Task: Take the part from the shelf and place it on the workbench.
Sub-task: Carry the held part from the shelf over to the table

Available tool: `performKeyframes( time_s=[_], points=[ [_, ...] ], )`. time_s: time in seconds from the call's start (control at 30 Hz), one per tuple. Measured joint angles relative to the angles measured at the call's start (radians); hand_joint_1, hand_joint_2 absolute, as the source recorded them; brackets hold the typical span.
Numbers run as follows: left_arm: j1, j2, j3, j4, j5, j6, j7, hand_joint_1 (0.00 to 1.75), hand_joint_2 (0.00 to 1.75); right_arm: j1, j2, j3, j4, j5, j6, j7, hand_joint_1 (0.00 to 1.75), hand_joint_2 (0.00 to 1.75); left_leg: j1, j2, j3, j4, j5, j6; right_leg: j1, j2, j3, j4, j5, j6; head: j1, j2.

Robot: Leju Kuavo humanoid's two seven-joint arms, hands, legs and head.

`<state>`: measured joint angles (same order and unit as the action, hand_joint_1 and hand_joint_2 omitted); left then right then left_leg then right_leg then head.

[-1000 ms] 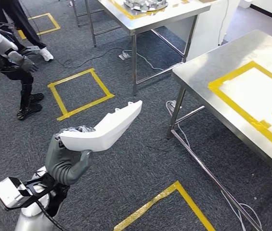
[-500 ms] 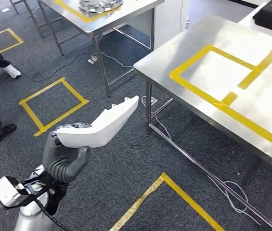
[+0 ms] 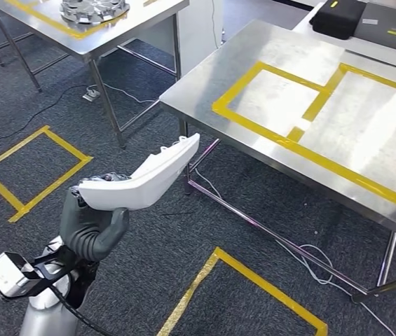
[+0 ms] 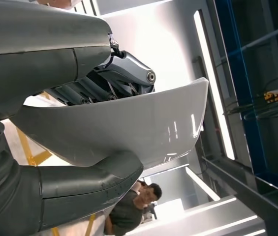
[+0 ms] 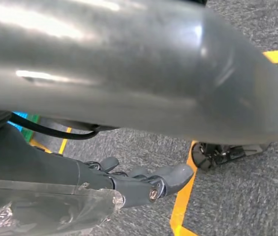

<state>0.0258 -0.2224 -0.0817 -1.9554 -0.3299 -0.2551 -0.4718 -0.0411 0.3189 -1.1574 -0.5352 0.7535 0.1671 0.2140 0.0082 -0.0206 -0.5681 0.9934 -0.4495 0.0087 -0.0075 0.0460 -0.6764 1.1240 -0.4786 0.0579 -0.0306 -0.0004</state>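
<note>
A long white curved part [image 3: 142, 180] is held in my left hand [image 3: 92, 227] low at the left of the head view, its narrow end pointing up and right toward the workbench. The steel workbench [image 3: 354, 150], marked with yellow tape rectangles, fills the upper right; its near corner stands just beyond the part's tip. In the left wrist view the thumb [image 4: 89, 184] and fingers clamp the white part [image 4: 122, 123] from both sides. My right hand [image 5: 140, 182] hangs over the carpet with its fingers stretched out and nothing in them.
A second steel table [image 3: 132, 31] at the back left carries a round metal piece [image 3: 92, 8]. A black case [image 3: 338, 15] lies on a far table. Yellow tape squares [image 3: 31, 164] mark the carpet; cables [image 3: 317, 255] trail under the workbench. A person [image 4: 133, 209] stands behind.
The camera has turned, so the whole scene slides left and the workbench comes closer and more central. The white part stays in my left hand's grip.
</note>
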Motion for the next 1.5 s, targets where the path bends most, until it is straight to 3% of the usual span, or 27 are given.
performKeyframes(
  time_s=[0.07,0.1,0.13,0.17,0.23,0.3,0.33,0.4,0.47,0.53,0.6,0.63,0.67,0.7,0.77,0.83,0.9,0.93,1.0,1.07,1.13,1.17,1.2,1.27,1.33,1.43,1.5],
  points=[
    [0.002,-0.001,0.005,0.000,0.002,0.002,-0.003,1.75,1.75,-0.001,0.000,0.000,0.000,0.000,0.000,0.000,0.00,0.00,-0.003,0.027,0.000,0.000,-0.002,0.004,-0.001,-0.035,-0.061,0.131,-0.060,0.006,0.004,0.000],
    [0.002,-0.001,0.007,0.000,0.002,0.003,-0.005,1.75,1.75,-0.001,0.000,0.000,0.000,0.000,0.000,0.000,0.00,0.00,-0.003,0.041,0.001,0.000,-0.003,0.004,-0.001,-0.039,-0.080,0.173,-0.072,0.007,0.004,0.000],
    [0.002,-0.001,0.008,0.000,0.004,0.004,-0.008,1.75,1.75,0.000,0.000,0.000,0.000,0.000,0.000,0.000,0.00,0.00,-0.004,0.055,0.002,0.000,-0.004,0.004,-0.001,-0.040,-0.080,0.179,-0.065,0.008,0.004,0.000],
    [0.002,-0.001,0.010,0.000,0.006,0.005,-0.011,1.75,1.75,0.000,0.000,0.000,0.000,0.000,-0.001,0.000,0.00,0.00,-0.004,0.067,0.004,0.000,-0.006,0.003,-0.001,-0.045,-0.059,0.145,-0.041,0.008,0.004,0.000],
    [0.002,-0.002,0.013,0.000,0.011,0.007,-0.014,1.75,1.75,-0.001,0.000,0.000,0.000,0.000,-0.002,0.000,0.00,0.00,-0.007,0.089,0.012,0.001,-0.011,-0.004,0.003,-0.083,0.020,0.008,0.016,0.005,0.005,0.000],
    [0.002,-0.003,0.016,-0.001,0.014,0.007,-0.015,1.75,1.75,-0.002,0.000,0.001,0.000,0.000,-0.003,-0.001,0.00,0.00,-0.013,0.106,0.017,0.003,-0.017,-0.013,0.007,-0.113,0.070,-0.082,0.041,-0.005,0.003,0.000],
    [0.002,-0.003,0.017,-0.002,0.014,0.007,-0.016,1.75,1.75,-0.001,0.000,0.002,0.000,0.000,-0.003,-0.001,0.00,0.00,-0.016,0.114,0.018,0.002,-0.018,-0.017,0.010,-0.112,0.073,-0.091,0.039,-0.011,0.002,0.000],
    [0.001,-0.004,0.018,-0.002,0.014,0.008,-0.016,1.75,1.75,0.000,0.000,0.001,0.000,0.000,-0.004,-0.001,0.00,0.00,-0.014,0.127,0.021,0.001,-0.021,-0.027,0.008,-0.087,0.068,-0.092,0.043,-0.025,0.002,0.000],
    [0.000,-0.005,0.019,-0.003,0.014,0.008,-0.016,1.75,1.75,-0.001,0.001,0.001,0.000,0.000,-0.005,-0.001,0.00,0.00,-0.010,0.094,0.009,0.035,-0.049,-0.040,0.003,-0.063,0.067,-0.096,0.048,-0.036,0.001,0.000],
    [0.001,-0.005,0.022,-0.004,0.015,0.008,-0.017,1.75,1.75,-0.003,0.002,0.002,0.000,0.000,-0.005,-0.001,0.00,0.00,-0.008,0.043,-0.042,0.145,-0.111,-0.049,-0.002,-0.039,0.066,-0.098,0.051,-0.043,-0.001,0.000],
    [0.003,-0.005,0.026,-0.005,0.015,0.008,-0.017,1.75,1.75,-0.003,0.002,0.002,0.000,0.000,-0.005,-0.001,0.00,0.00,-0.007,0.029,-0.103,0.263,-0.154,-0.052,-0.003,-0.013,0.064,-0.098,0.052,-0.046,-0.002,0.000],
    [0.003,-0.005,0.027,-0.005,0.015,0.008,-0.017,1.75,1.75,-0.003,0.002,0.002,0.000,0.000,-0.006,-0.001,0.00,0.00,-0.007,0.027,-0.117,0.283,-0.150,-0.052,-0.004,0.001,0.064,-0.097,0.053,-0.046,-0.002,0.000],
    [0.003,-0.005,0.028,-0.005,0.015,0.008,-0.017,1.75,1.75,-0.003,0.002,0.002,0.000,0.000,-0.006,-0.001,0.00,0.00,-0.006,0.025,-0.111,0.264,-0.126,-0.051,-0.004,0.016,0.064,-0.097,0.054,-0.044,-0.002,0.000],
    [0.003,-0.005,0.029,-0.005,0.017,0.008,-0.017,1.75,1.75,-0.003,0.002,0.002,0.000,0.000,-0.006,-0.001,0.00,0.00,-0.005,0.016,-0.087,0.212,-0.089,-0.050,-0.006,0.031,0.064,-0.097,0.055,-0.042,-0.002,0.000],
    [0.003,-0.007,0.032,-0.005,0.028,0.010,-0.015,1.75,1.75,-0.004,0.002,0.002,0.000,0.003,-0.009,-0.001,0.00,0.00,0.004,-0.030,-0.026,0.081,-0.030,-0.049,-0.006,0.059,0.061,-0.094,0.058,-0.033,-0.003,0.000],
    [0.002,-0.013,0.039,-0.007,0.046,0.013,-0.011,1.75,1.75,-0.004,0.002,0.004,0.000,0.006,-0.017,-0.001,0.00,0.00,0.008,-0.062,0.003,0.015,-0.014,-0.043,-0.007,0.081,0.053,-0.095,0.062,-0.020,-0.005,0.000],
    [-0.001,-0.021,0.050,-0.008,0.060,0.016,-0.008,1.75,1.75,-0.003,0.001,0.004,0.002,0.009,-0.027,-0.001,0.00,0.00,0.006,-0.045,0.004,0.007,-0.011,-0.028,-0.010,0.099,0.044,-0.102,0.070,-0.005,-0.007,0.000],
    [-0.002,-0.026,0.054,-0.009,0.063,0.017,-0.008,1.75,1.75,-0.003,0.001,0.004,0.003,0.009,-0.030,-0.001,0.00,0.00,0.006,-0.033,0.005,0.004,-0.008,-0.021,-0.010,0.089,0.039,-0.099,0.067,0.000,-0.005,0.000],
    [-0.004,-0.033,0.059,-0.012,0.066,0.017,-0.007,1.75,1.75,-0.004,0.000,0.005,0.005,0.010,-0.032,-0.002,0.00,0.00,0.007,-0.007,0.007,-0.001,-0.005,-0.007,-0.006,0.031,0.008,-0.040,0.030,0.008,0.005,0.000],
    [-0.004,-0.035,0.064,-0.015,0.067,0.017,-0.007,1.75,1.75,-0.005,0.000,0.006,0.007,0.010,-0.032,-0.002,0.00,0.00,0.002,0.019,0.008,-0.001,-0.007,0.000,-0.004,-0.026,-0.054,0.094,-0.036,0.012,0.012,0.000],
    [-0.003,-0.036,0.068,-0.015,0.067,0.017,-0.007,1.75,1.75,-0.005,0.000,0.006,0.008,0.010,-0.031,-0.002,0.00,0.00,-0.001,0.048,0.009,-0.001,-0.010,0.001,-0.004,-0.040,-0.093,0.182,-0.062,0.014,0.012,0.000],
    [-0.003,-0.037,0.069,-0.015,0.067,0.017,-0.007,1.75,1.75,-0.005,0.000,0.006,0.008,0.010,-0.031,-0.002,0.00,0.00,-0.002,0.061,0.011,-0.001,-0.011,0.001,-0.004,-0.042,-0.084,0.170,-0.048,0.013,0.012,0.000],
    [-0.003,-0.037,0.071,-0.015,0.067,0.017,-0.007,1.75,1.75,-0.005,0.000,0.006,0.008,0.010,-0.031,-0.002,0.00,0.00,-0.002,0.073,0.014,-0.001,-0.014,-0.001,-0.004,-0.050,-0.053,0.118,-0.020,0.012,0.012,0.000],
    [-0.003,-0.038,0.075,-0.016,0.067,0.017,-0.007,1.75,1.75,-0.006,0.000,0.006,0.008,0.010,-0.032,-0.002,0.00,0.00,-0.006,0.093,0.023,0.000,-0.021,-0.009,-0.001,-0.089,0.030,-0.023,0.033,0.006,0.012,0.000],
    [-0.004,-0.039,0.078,-0.016,0.067,0.017,-0.007,1.75,1.75,-0.006,0.000,0.008,0.008,0.010,-0.032,-0.002,0.00,0.00,-0.012,0.110,0.029,0.001,-0.026,-0.018,0.004,-0.110,0.069,-0.094,0.051,-0.005,0.011,0.000],
    [-0.005,-0.041,0.079,-0.018,0.067,0.017,-0.007,1.75,1.75,-0.006,0.000,0.010,0.009,0.010,-0.032,-0.002,0.00,0.00,-0.011,0.126,0.035,-0.001,-0.031,-0.033,0.005,-0.078,0.064,-0.098,0.054,-0.022,0.010,0.000],
    [-0.006,-0.043,0.080,-0.020,0.067,0.012,-0.004,1.75,1.75,-0.007,0.001,0.012,0.010,0.014,-0.043,-0.002,0.00,0.00,-0.008,0.089,0.018,0.048,-0.069,-0.045,-0.001,-0.057,0.065,-0.102,0.059,-0.033,0.008,0.000]
  ],
)
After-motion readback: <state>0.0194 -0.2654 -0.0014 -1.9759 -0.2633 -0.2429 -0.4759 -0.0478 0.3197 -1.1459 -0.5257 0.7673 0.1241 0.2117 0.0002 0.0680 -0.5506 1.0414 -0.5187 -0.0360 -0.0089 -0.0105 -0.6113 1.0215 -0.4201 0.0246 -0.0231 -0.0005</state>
